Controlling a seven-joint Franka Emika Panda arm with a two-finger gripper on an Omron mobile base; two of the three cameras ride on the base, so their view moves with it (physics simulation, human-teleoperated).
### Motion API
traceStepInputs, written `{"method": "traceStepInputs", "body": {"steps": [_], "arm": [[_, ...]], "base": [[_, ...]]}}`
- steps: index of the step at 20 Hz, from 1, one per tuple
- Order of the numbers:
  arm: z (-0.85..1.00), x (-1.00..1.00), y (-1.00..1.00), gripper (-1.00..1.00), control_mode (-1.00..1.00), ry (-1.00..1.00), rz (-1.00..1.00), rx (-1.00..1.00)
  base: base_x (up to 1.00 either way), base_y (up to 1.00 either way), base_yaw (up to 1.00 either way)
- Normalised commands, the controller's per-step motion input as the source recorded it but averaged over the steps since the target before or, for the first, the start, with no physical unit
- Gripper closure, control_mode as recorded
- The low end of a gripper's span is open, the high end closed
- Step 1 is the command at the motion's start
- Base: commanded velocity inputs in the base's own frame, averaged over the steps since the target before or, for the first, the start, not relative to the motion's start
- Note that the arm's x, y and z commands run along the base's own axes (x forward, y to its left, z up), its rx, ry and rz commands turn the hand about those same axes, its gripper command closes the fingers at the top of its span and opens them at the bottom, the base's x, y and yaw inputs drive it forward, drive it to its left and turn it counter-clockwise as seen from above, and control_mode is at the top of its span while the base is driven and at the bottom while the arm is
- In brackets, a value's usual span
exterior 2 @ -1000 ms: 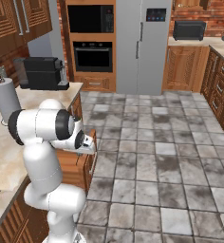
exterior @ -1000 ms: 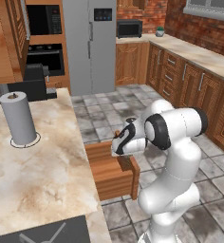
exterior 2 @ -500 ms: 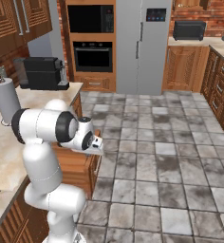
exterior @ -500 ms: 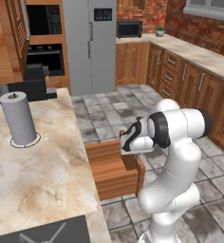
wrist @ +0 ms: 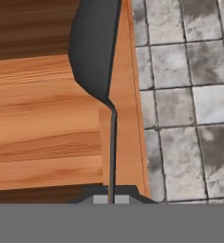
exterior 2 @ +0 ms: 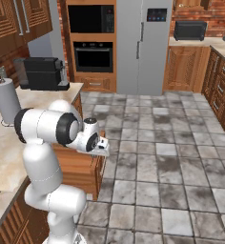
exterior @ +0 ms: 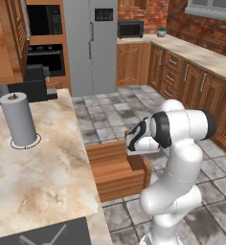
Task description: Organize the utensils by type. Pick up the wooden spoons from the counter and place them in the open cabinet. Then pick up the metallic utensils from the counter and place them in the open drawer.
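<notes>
Hand (wrist: 112,199) pinches a thin grey metal spoon (wrist: 97,52) above the wooden drawer (wrist: 42,128).

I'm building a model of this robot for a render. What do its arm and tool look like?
The arm is glossy white with rounded, tube-like segments and dark grey bands at the joints. The tool has two small dark finger tips. No cables or markings are visible.

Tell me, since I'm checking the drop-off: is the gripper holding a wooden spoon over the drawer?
No, the gripper is shut on a grey metal spoon, hanging over the open drawer.
</notes>
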Motion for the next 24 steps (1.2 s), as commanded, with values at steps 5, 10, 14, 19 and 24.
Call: {"method": "traceStepInputs", "body": {"steps": [5,10,14,19,24], "arm": [[0.0,0.07,-0.34,1.0,-1.0,-0.02,0.0,0.0],[0.0,0.14,-0.34,1.0,-1.0,-0.01,0.0,0.0],[0.0,0.2,-0.34,1.0,-1.0,0.0,0.0,0.01],[0.0,0.24,-0.24,1.0,-1.0,0.0,0.0,0.0],[0.0,0.23,-0.02,1.0,-1.0,0.0,0.01,0.0]], "base": [[0.0,0.0,0.0],[0.0,0.0,0.0],[0.0,0.0,0.0],[0.0,0.0,0.0],[0.0,0.0,0.0]]}}
